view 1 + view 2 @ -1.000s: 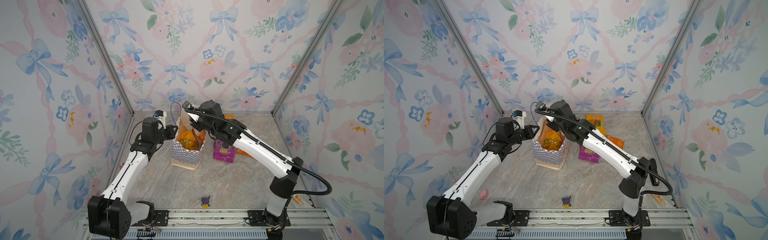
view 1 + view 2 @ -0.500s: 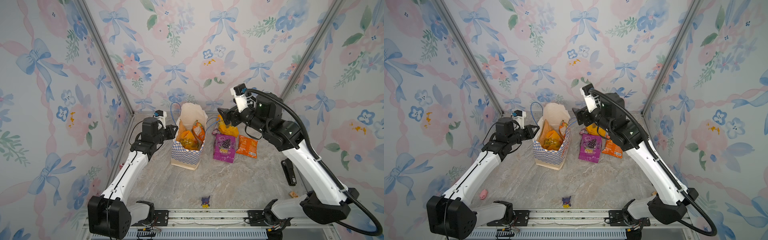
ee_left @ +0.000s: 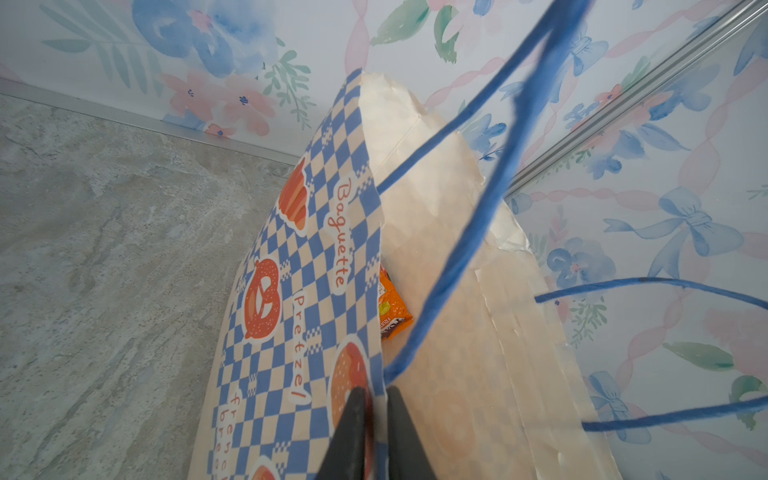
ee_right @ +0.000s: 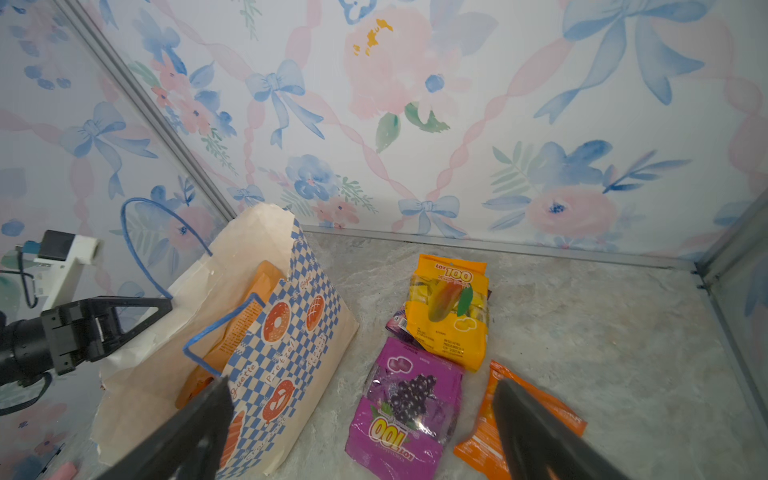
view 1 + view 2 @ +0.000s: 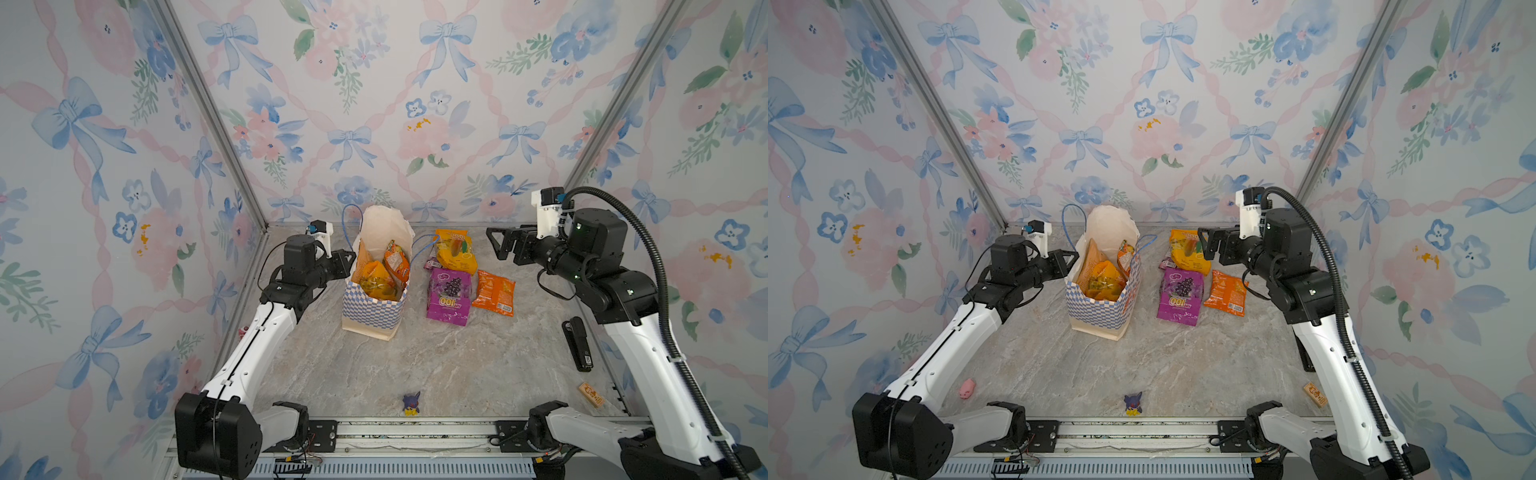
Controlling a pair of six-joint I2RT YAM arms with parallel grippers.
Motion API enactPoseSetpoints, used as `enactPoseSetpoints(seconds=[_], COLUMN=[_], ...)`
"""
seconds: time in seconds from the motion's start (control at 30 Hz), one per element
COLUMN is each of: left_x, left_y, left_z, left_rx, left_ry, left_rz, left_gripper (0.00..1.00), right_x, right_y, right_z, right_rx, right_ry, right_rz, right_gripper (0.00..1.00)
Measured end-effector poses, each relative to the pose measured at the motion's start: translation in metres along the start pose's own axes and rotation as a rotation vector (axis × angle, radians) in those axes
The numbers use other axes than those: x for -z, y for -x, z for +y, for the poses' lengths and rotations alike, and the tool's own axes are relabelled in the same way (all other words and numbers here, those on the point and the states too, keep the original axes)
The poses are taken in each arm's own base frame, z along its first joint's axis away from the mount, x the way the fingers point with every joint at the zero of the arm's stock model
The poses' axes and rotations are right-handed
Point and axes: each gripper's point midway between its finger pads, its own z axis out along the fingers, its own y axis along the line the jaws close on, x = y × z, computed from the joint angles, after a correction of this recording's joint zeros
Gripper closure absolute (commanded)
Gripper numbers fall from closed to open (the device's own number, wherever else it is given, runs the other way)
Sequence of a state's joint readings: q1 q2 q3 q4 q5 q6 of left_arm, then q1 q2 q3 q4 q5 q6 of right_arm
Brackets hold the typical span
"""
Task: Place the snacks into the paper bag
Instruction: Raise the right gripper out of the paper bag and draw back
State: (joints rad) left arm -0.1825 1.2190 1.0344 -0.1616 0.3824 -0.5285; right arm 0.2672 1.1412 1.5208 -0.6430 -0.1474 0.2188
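Marbled bench (image 5: 415, 365): paper bag (image 5: 372, 309) upright near centre; yellow packet (image 5: 455, 253), purple packet (image 5: 449, 295) and orange packet (image 5: 494, 293) flat at its 3 o'clock; figurine (image 5: 411, 404) at 6 o'clock; wooden block (image 5: 590, 395) at 4 o'clock.

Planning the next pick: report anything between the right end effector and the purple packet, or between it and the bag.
Nothing visible blocks either path. The right end effector is open; the yellow packet only overlaps the far edge of the purple packet; the bag stands open.

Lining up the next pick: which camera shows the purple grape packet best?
Right wrist view: the purple grape packet lies flat, large, label readable. In both top views the packet is small; left wrist view misses it.
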Motion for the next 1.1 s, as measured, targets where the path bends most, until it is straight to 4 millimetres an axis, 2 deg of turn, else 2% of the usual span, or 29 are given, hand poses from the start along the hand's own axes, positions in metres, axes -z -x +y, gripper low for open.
enactPoseSetpoints(seconds=[0.17,0.3,0.53,0.73,0.97,1.1], left_x=[0.002,0.005,0.014,0.015,0.015,0.016], left_y=[0.001,0.002,0.006,0.008,0.008,0.008], left_z=[-0.001,-0.003,-0.006,-0.003,-0.003,-0.002], left_rx=[-0.001,-0.003,-0.009,-0.007,-0.006,-0.005], left_ry=[-0.001,-0.003,0.001,0.010,0.013,0.015], left_rz=[-0.003,-0.008,-0.029,-0.037,-0.037,-0.038], left_gripper=[0.87,0.87,0.88,0.92,1.00,1.00], right_x=[-0.012,-0.016,-0.020,-0.029,-0.030,-0.030], right_y=[-0.027,-0.038,-0.043,-0.049,-0.050,-0.051], right_z=[-0.027,-0.033,-0.034,-0.039,-0.040,-0.040], right_rx=[-0.094,-0.124,-0.137,-0.147,-0.147,-0.143], right_ry=[-0.030,-0.024,-0.009,-0.019,-0.020,-0.020], right_rz=[0.072,0.103,0.122,0.151,0.156,0.160], right_gripper=[0.02,0.02,0.02,0.03,0.03,0.03])
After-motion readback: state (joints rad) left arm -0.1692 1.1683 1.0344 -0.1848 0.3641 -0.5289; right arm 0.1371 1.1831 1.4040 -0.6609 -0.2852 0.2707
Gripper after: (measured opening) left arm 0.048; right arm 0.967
